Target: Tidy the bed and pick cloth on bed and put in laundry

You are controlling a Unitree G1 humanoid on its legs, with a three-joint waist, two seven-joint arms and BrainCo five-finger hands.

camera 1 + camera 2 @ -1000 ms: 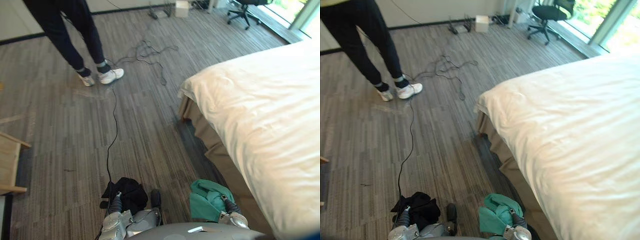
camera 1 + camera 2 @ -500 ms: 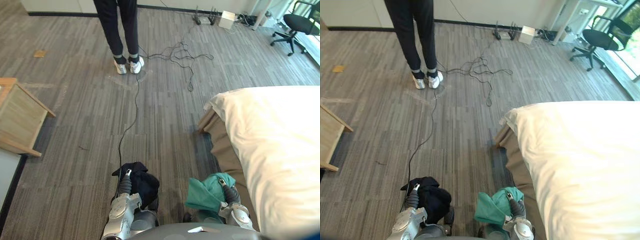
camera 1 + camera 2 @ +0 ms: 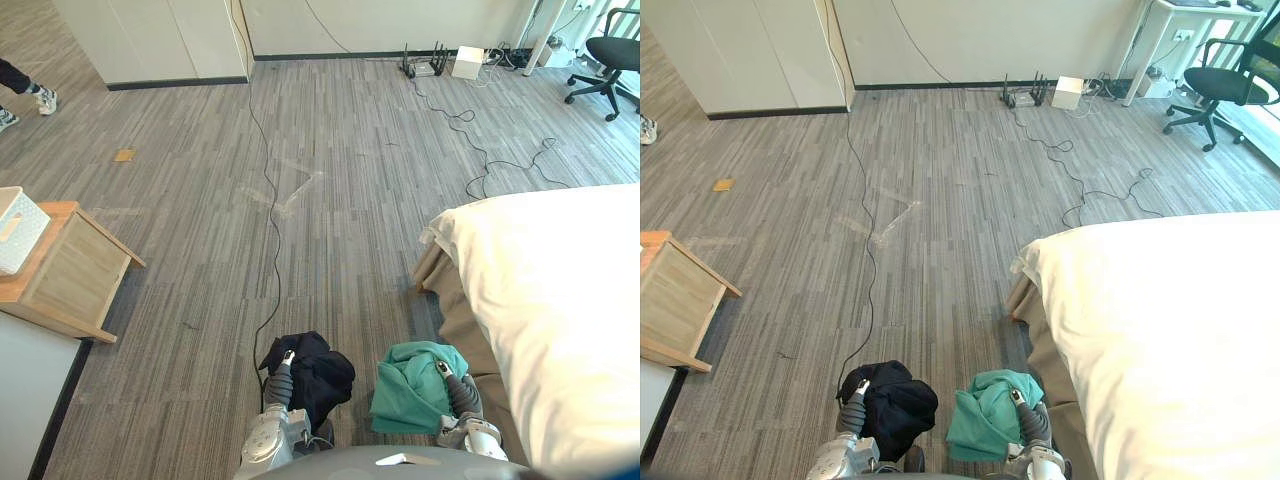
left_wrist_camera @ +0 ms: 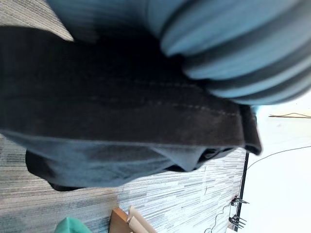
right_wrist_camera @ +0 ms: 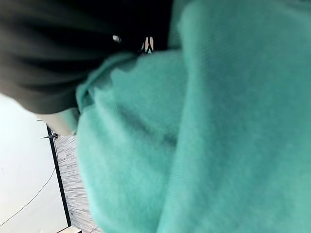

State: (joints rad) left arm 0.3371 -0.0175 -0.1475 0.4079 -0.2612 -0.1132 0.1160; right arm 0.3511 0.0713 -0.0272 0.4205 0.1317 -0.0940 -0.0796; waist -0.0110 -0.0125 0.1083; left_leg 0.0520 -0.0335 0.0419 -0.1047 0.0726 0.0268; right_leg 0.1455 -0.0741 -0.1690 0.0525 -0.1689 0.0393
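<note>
A black cloth (image 3: 318, 368) hangs bunched over my left hand (image 3: 281, 378), low in front of me above the floor. In the left wrist view the same black cloth (image 4: 121, 111) lies right against the hand's ribbed cover. A green cloth (image 3: 412, 385) is bunched over my right hand (image 3: 457, 388), close to the bed's near corner. The right wrist view has that green cloth (image 5: 194, 145) pressed up against it. The bed (image 3: 560, 300) with its white cover stands at my right.
A wooden side table (image 3: 70, 270) carrying a white basket (image 3: 18, 228) stands at the left. Cables (image 3: 270, 230) trail across the grey floor. White cabinets (image 3: 150, 40) line the far wall, an office chair (image 3: 610, 60) is far right, and a person's shoes (image 3: 25, 100) show far left.
The whole picture has swung, so the camera has turned: the person now stands at the far left edge and the side table shows more. Both cloths stay at my hands.
</note>
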